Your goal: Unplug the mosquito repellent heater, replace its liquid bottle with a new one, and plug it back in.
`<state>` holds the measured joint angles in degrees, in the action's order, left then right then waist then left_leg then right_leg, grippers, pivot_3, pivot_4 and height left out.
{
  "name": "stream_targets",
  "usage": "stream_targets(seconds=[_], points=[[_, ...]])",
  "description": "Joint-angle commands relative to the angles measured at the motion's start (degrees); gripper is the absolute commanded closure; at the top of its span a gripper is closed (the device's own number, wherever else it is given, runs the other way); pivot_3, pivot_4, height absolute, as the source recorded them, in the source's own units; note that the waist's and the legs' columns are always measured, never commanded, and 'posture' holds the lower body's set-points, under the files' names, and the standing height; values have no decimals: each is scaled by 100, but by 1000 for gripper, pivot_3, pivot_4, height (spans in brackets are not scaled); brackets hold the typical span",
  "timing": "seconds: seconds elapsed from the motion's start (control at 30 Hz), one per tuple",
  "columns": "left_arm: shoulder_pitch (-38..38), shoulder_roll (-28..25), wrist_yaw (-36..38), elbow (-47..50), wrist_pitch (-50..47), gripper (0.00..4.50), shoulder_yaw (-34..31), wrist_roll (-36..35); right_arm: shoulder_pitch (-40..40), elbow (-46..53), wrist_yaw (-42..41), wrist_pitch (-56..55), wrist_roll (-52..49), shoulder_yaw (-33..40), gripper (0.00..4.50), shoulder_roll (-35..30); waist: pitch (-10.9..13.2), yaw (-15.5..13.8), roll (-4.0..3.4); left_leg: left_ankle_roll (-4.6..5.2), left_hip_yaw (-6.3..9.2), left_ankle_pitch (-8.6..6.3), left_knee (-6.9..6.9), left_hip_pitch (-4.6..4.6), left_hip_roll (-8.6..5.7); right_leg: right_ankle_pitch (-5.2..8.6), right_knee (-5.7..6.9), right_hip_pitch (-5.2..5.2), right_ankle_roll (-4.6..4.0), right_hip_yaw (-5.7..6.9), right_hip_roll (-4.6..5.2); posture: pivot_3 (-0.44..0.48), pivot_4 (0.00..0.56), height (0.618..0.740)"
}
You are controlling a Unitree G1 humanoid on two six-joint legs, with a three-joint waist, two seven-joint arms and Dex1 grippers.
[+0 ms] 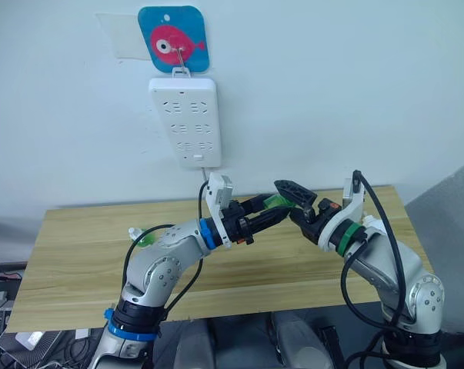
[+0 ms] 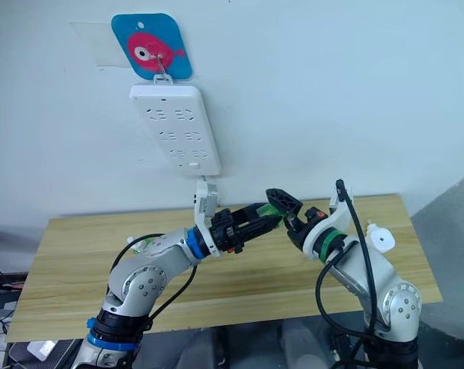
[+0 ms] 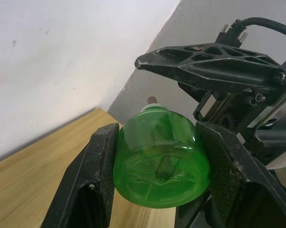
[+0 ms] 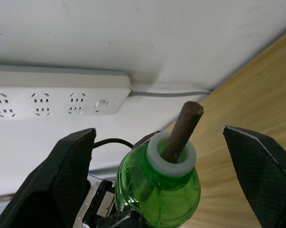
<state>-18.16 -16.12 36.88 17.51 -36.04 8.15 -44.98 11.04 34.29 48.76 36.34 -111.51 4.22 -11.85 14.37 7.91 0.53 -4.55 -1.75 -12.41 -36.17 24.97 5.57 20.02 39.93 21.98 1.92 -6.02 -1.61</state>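
Left wrist view, left end effector [image 3: 157,180] gripping liquid bottle [image 3: 161,161]

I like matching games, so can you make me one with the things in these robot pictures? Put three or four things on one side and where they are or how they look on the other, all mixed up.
Things:
1. power strip
2. bare-wick green bottle
3. right gripper
4. fish hook plate

Descriptions:
A. blue with a pink fish, highest on the wall
B. white, hanging on the wall from a hook
C. clamped between the fingers of the left gripper
D. open, with one finger on each side of the wick

Pairs: 1-B, 2-C, 3-D, 4-A
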Motion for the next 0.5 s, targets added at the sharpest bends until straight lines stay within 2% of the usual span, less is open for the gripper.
stream_targets(seconds=[0.03, 0.13, 0.37, 0.5], points=[[27, 22, 57, 287, -16, 2278, -17, -23, -13, 311, -107, -219, -149, -86, 183, -138, 0, -1, 0, 0, 0, 0, 0, 0, 0, 0, -1, 0, 0, 0, 0, -165, 241, 740], [33, 24, 53, 301, -38, 2278, -17, -26, -54, 350, -148, -322, -149, -150, 966, -223, 0, -1, 0, 0, 0, 0, 1, 0, 0, 0, -1, 0, 0, 0, 0, -166, 241, 740], [-8, 42, 59, 255, -67, 2278, -34, 13, -78, 394, -293, -437, -149, -286, 3580, -401, 0, -2, 0, 0, 0, 0, 0, -1, 0, 0, 0, 0, 0, 0, 0, -169, 245, 740], [-35, 73, 54, 221, -60, 2278, -7, 52, -58, 396, -400, -438, -149, -367, 3661, -480, 0, -3, 0, 0, 0, 0, 0, -1, 0, 0, 0, 0, 0, -1, 0, -169, 245, 740]])
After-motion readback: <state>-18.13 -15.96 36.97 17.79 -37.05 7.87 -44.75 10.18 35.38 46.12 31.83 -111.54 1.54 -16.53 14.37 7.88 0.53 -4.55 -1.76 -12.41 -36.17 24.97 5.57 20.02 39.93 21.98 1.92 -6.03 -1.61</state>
